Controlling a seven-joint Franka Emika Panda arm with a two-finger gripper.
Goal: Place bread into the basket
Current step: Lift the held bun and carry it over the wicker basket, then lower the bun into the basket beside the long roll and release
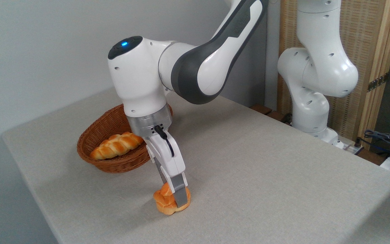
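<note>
Wicker basket (112, 159) holds one braided loaf (116, 145).
The knotted bun (166, 203) is outside it, on the table (266, 176) (near the front edge), with the gripper (176, 196) fingers clamped on both its sides.

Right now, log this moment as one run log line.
stage: grasping | gripper: fingers around bun on table | basket: holds braided loaf | bun not yet in basket
</note>
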